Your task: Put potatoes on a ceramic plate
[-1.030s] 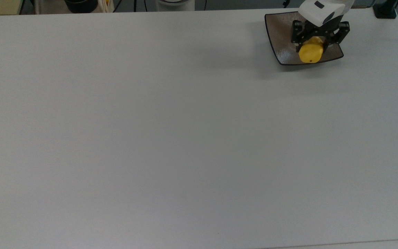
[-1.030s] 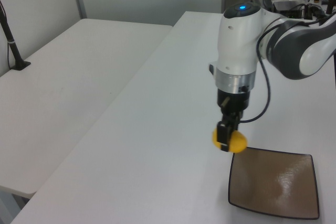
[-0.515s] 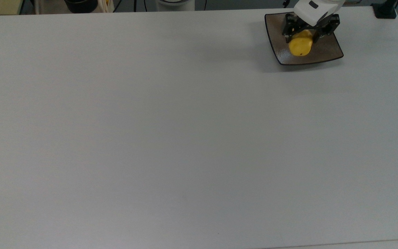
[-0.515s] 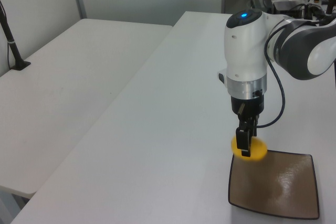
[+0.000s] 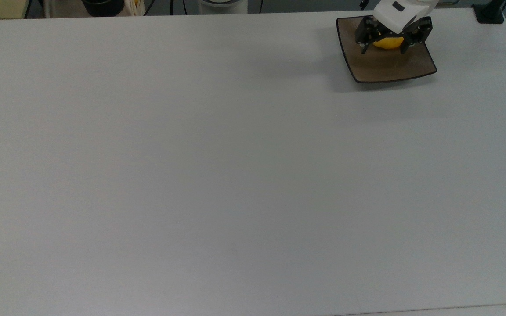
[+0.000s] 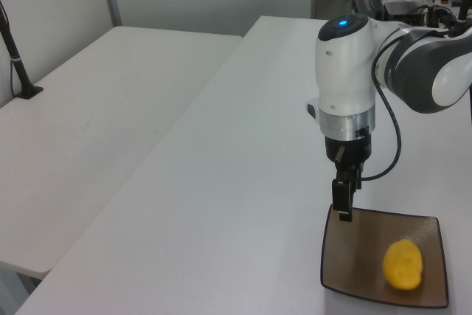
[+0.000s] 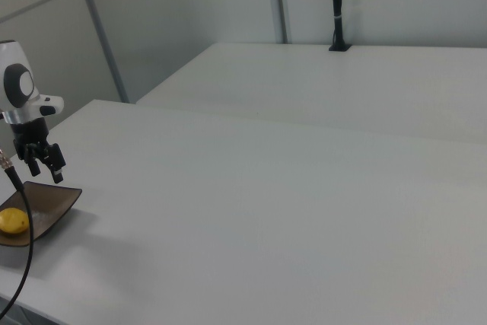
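The yellow potato lies free on the square brown-grey ceramic plate, toward the left view's right side of it. In the top view the potato peeks out from under the gripper, which hangs just above the plate with its fingers spread wide and nothing between them. In the right view the open gripper hovers over the plate, and the potato rests below and to the right view's left of it. In the left view the gripper is above the plate's far left edge.
The plate sits near a corner of the white table. A black post base stands at that corner. A second white table lies beside it in the left view. A black cable loops off the arm's wrist.
The gripper carried the potato over the plate and opened. The potato dropped out and now lies on the plate, clear of the fingers.
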